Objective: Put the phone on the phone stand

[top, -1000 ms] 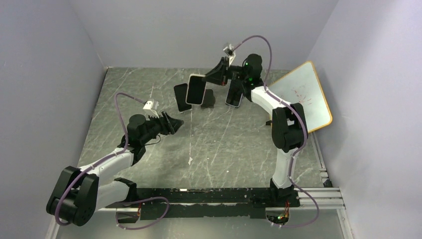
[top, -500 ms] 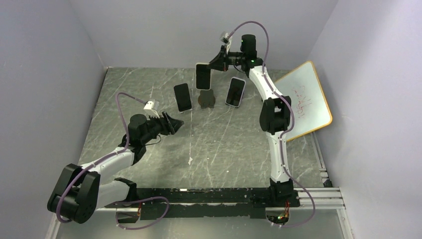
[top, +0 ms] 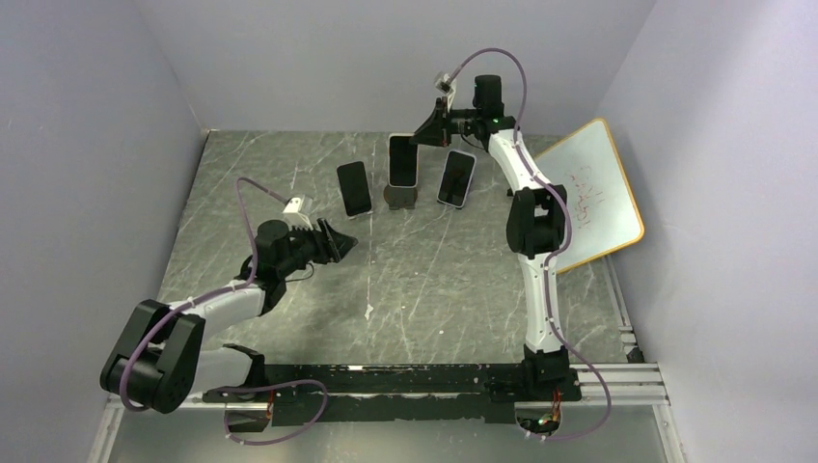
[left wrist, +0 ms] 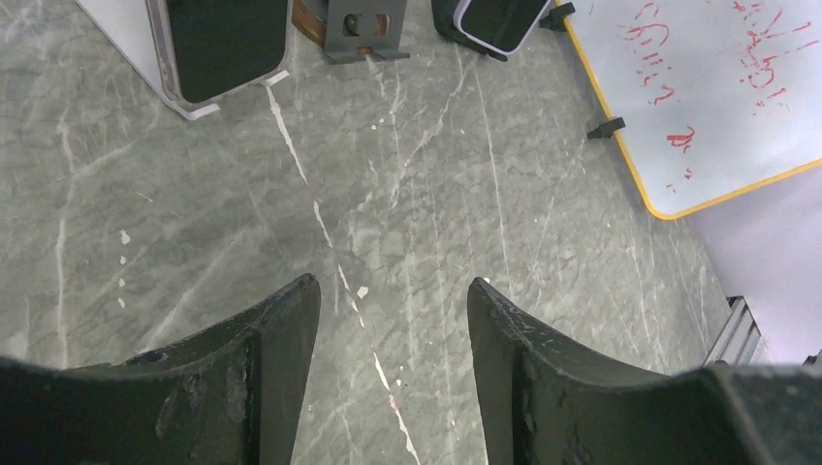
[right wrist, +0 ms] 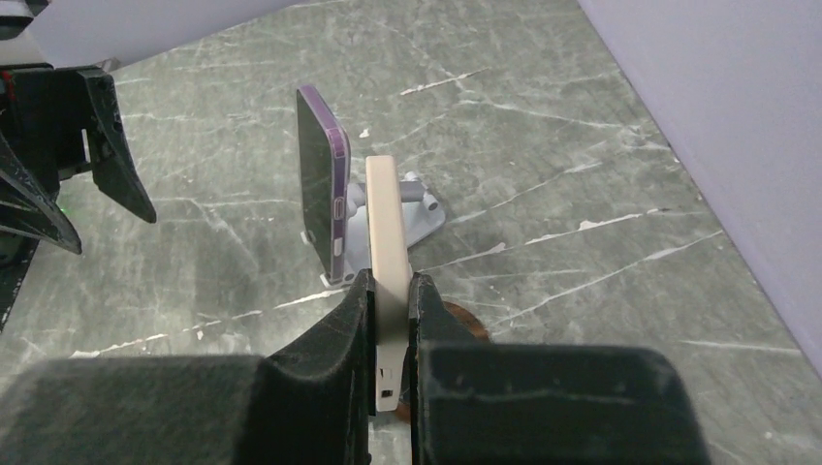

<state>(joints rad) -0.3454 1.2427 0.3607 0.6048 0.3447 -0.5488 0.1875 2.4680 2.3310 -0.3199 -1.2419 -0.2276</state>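
My right gripper [top: 425, 128] is shut on a white-edged phone [top: 401, 160] and holds it upright over the dark middle phone stand [top: 400, 197] at the back of the table. In the right wrist view the phone [right wrist: 388, 232] shows edge-on between the fingers, with the stand's brown base [right wrist: 456, 325] just beneath it. I cannot tell whether the phone touches the stand. My left gripper [top: 335, 241] is open and empty, low over the table, well in front of the stands. Its wrist view shows the open gripper [left wrist: 393, 286] and the stand [left wrist: 361, 29] far ahead.
A dark phone on a stand [top: 354, 188] is left of the middle stand and shows purple in the right wrist view [right wrist: 320, 194]. Another phone [top: 456, 178] leans to the right. A yellow-rimmed whiteboard [top: 588, 188] stands at the right wall.
My right gripper has carried the phone from a tilt above the left phone to upright over the middle stand. The left arm has barely shifted.
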